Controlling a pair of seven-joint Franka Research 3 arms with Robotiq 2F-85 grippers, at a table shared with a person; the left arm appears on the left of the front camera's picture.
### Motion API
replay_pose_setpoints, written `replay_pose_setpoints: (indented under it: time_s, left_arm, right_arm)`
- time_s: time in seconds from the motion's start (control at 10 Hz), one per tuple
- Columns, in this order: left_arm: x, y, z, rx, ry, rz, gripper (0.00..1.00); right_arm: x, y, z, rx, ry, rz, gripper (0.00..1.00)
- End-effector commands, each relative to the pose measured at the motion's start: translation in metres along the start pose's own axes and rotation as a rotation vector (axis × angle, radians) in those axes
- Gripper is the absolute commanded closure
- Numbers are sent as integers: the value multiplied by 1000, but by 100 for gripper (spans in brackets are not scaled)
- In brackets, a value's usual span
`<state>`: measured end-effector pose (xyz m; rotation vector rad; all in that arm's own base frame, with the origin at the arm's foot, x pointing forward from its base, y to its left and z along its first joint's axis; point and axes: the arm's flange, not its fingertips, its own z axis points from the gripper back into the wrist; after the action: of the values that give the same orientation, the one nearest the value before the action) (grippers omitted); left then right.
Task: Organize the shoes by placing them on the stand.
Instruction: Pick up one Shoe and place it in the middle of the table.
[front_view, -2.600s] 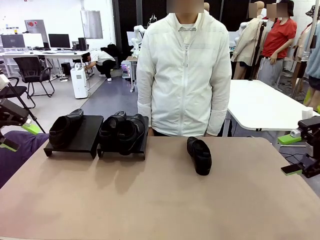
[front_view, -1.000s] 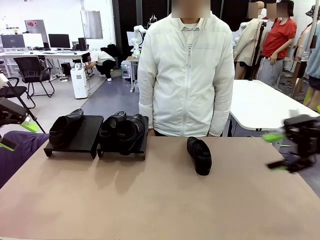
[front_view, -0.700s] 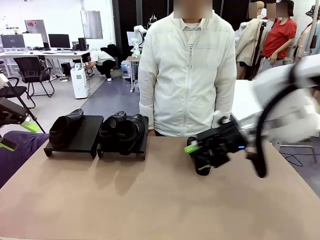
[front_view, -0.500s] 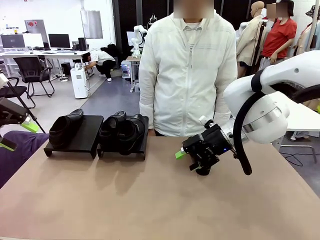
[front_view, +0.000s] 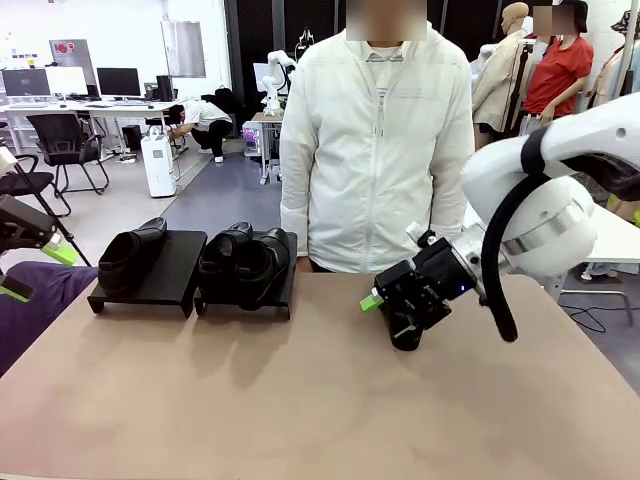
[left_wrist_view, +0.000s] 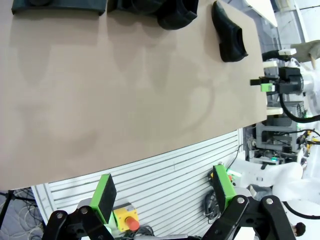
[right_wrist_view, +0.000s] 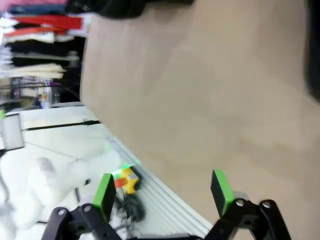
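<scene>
You've got the right gripper (front_view: 392, 315) jaws spread in the air short of the lone shoe (front_view: 405, 335) by the bench's far edge; glossy, stiffish leather, likely slippery, so pinch the sidewalls mid-length

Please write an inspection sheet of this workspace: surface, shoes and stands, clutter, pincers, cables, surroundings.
Surface: tan table, bare in front.
Job's things: left stand carries one shoe; right stand carries a pair of shoes; the fourth shoe lies on the table, mostly behind the right pincer.
Clutter: nothing seen.
Grippers: right pincer open in the air short of the fourth shoe, not touching it; left pincer open, at the table's left edge.
Cables: black cable loops along the right arm.
Surroundings: a person in a white jacket stands at the far side; desks and chairs behind.
</scene>
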<state>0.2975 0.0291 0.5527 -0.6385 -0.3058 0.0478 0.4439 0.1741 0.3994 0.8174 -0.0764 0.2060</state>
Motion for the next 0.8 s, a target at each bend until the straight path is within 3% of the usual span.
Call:
replay_pose_setpoints:
  time_s: [0.0,0.1,0.2,0.3,0.4,0.5,0.6,0.7]
  left_arm:
    - [0,0,1,-2,-3,2,0]
    - [0,0,1,-2,-3,2,0]
    - [0,0,1,-2,-3,2,0]
    - [0,0,1,-2,-3,2,0]
    - [0,0,1,-2,-3,2,0]
    - [0,0,1,-2,-3,2,0]
    - [0,0,1,-2,-3,2,0]
    - [0,0,1,-2,-3,2,0]
  right_arm:
    - [51,36,22,-244,82,-23,0]
    - [77,49,35,-416,43,-33,0]
    - [94,51,33,-424,49,-42,0]
    - [112,46,18,-544,-11,-89,0]
    - [121,42,-1,-550,-17,-27,0]
    - [124,42,-20,-513,-107,59,0]
    - [104,42,28,-516,-20,-25,0]
    - [104,42,28,-516,-20,-25,0]
